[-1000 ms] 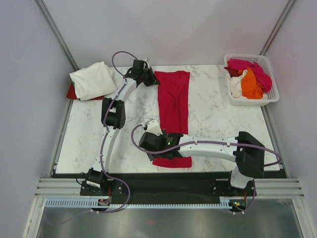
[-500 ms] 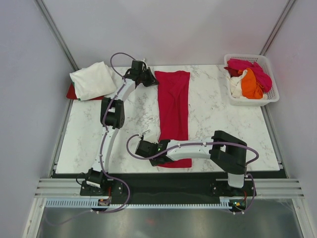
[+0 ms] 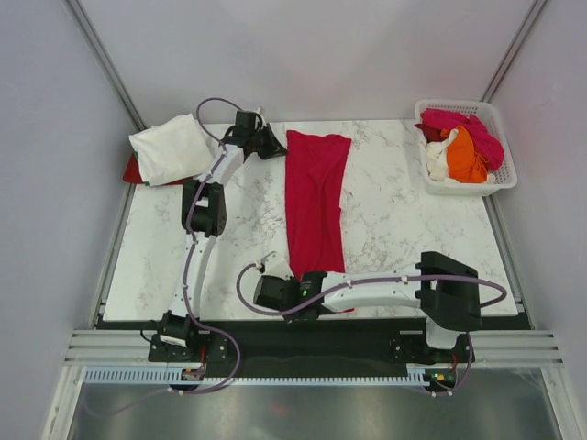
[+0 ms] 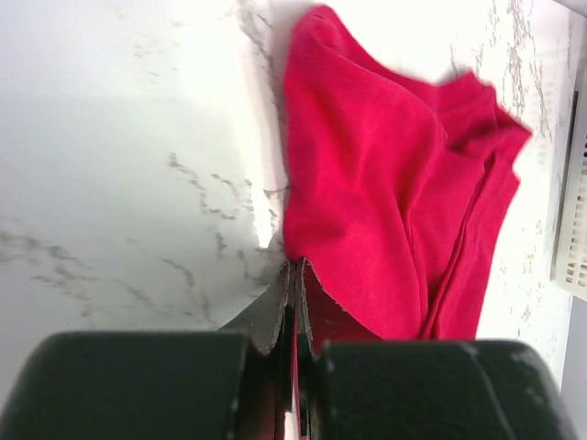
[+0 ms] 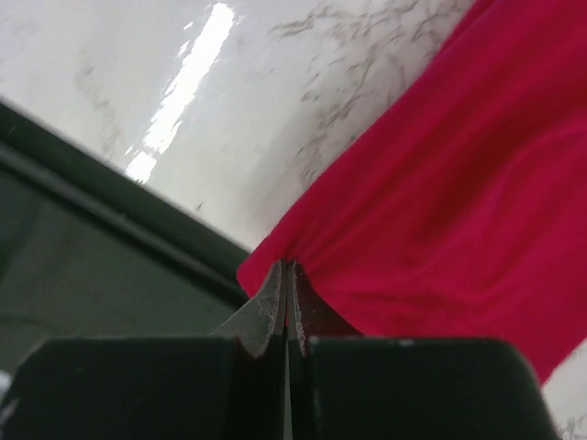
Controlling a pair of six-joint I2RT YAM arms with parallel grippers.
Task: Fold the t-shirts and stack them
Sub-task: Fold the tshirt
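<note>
Right gripper [image 5: 287, 268] pinches red t-shirt [image 5: 459, 202] corner, hidden overhead.

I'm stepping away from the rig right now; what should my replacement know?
Left hand: shut on the far left corner of the long crimson-red cloth t-shirt.
Right hand: shut on its near left corner, by the near edge of the white marble table.
Done: folded cream-white t-shirt lies far left, atop a red cloth.
Left: fold and stack the crimson one; pink, orange and white shirts wait in the white plastic lattice basket.
</note>
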